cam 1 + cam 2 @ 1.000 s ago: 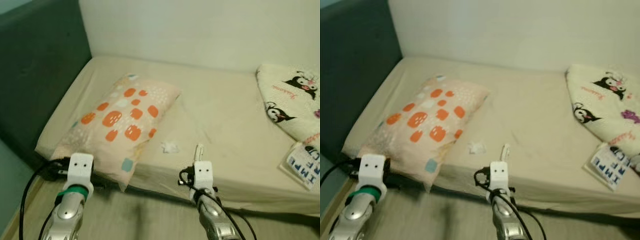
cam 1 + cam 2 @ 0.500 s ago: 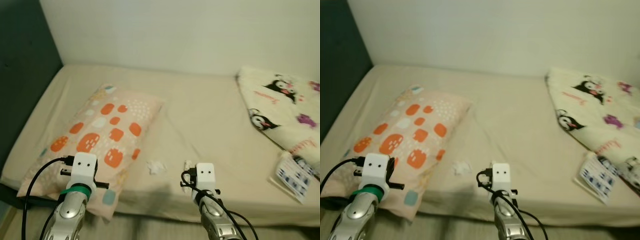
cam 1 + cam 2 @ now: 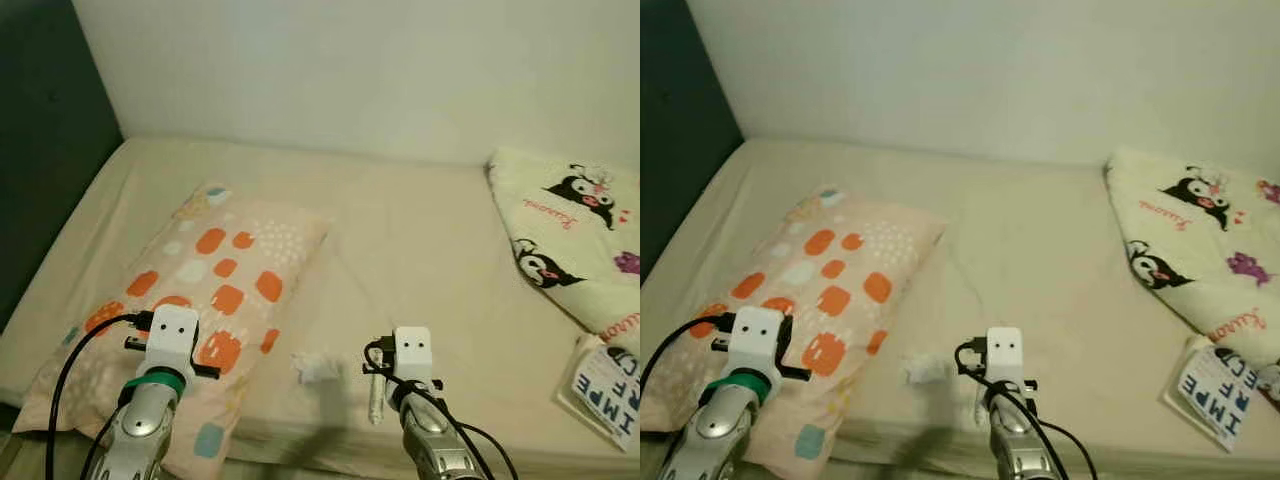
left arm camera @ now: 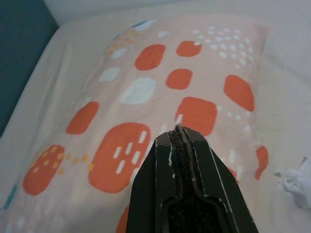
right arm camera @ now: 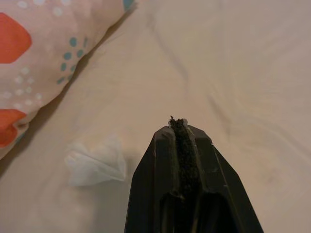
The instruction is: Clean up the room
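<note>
Both claws held low over the near edge of the bed, fingers pressed together, gripping nothing.

Bed point(image 3: 430, 230) with a beige sheet, set against a pale wall; dark headboard point(image 3: 40, 150) at the robot's left, cut off by the frame. Crumpled white tissue point(image 3: 316, 367) lies on the sheet near the front edge, just beside the pillow's near corner and between the two arms. Left claw point(image 4: 178, 130) hovers over the pillow point(image 3: 190, 300), pale pink with orange blotches; whether it touches the fabric cannot be told. Right claw point(image 5: 178, 122) is above bare sheet, the tissue just to its left, apart from it. Cartoon-print blanket point(image 3: 575, 225) lies at the right, cut off by the frame edge. Below it a flat item with blue block letters point(image 3: 608, 385), partly out of frame; lettering not fully readable.
</note>
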`<state>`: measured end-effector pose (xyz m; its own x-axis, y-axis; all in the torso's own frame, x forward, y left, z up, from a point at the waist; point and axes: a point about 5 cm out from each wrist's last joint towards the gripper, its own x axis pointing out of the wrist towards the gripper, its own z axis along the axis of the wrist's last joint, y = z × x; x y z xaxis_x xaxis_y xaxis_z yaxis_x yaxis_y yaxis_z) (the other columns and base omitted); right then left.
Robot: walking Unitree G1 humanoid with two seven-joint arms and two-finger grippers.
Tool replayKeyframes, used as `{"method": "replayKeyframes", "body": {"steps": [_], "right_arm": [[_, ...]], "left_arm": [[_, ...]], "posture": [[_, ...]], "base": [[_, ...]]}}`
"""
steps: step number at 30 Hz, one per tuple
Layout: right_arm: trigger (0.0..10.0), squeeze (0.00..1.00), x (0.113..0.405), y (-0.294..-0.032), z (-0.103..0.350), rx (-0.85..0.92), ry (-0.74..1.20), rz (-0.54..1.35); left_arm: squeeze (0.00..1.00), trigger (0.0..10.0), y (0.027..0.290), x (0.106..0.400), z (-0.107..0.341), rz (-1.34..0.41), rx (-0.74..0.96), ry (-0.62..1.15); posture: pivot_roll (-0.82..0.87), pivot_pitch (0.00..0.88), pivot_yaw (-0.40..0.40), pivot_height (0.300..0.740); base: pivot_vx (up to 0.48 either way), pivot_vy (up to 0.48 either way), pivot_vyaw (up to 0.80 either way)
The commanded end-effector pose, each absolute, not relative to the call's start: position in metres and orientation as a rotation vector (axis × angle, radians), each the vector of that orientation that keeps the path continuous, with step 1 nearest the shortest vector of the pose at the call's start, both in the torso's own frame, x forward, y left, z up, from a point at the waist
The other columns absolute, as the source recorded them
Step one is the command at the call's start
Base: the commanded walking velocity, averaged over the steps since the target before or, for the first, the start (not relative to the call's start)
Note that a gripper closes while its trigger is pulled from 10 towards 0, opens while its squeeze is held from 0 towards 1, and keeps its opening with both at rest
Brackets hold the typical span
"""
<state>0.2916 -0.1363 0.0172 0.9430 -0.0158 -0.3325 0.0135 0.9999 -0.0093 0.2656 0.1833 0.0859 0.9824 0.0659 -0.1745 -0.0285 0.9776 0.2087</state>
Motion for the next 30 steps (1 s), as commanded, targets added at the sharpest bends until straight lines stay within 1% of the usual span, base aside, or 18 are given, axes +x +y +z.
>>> {"method": "replayKeyframes", "body": {"steps": [1, 5, 30], "right_arm": [[10.0, 0.00, 0.2862, -0.1371, 0.0090, -0.007, 0.379, -0.023], [10.0, 0.00, 0.2870, -0.1369, 0.0095, -0.003, 0.376, -0.023], [10.0, 0.00, 0.2885, -0.1348, 0.0096, -0.004, 0.379, -0.018]], "left_arm": [[0.00, 10.0, 0.1834, 0.2621, 0.0784, 0.051, 0.198, 0.219], [0.00, 10.0, 0.1836, 0.2621, 0.0781, 0.054, 0.189, 0.223], [0.00, 10.0, 0.1832, 0.2595, 0.0781, 0.052, 0.187, 0.234]], "posture": [[0.09, 0.017, 0.040, 0.740], [0.09, 0.019, 0.040, 0.740], [0.10, 0.036, 0.042, 0.740]], "base": [[0.000, 0.000, 0.00], [0.000, 0.000, 0.00], [0.000, 0.480, 0.00]]}}
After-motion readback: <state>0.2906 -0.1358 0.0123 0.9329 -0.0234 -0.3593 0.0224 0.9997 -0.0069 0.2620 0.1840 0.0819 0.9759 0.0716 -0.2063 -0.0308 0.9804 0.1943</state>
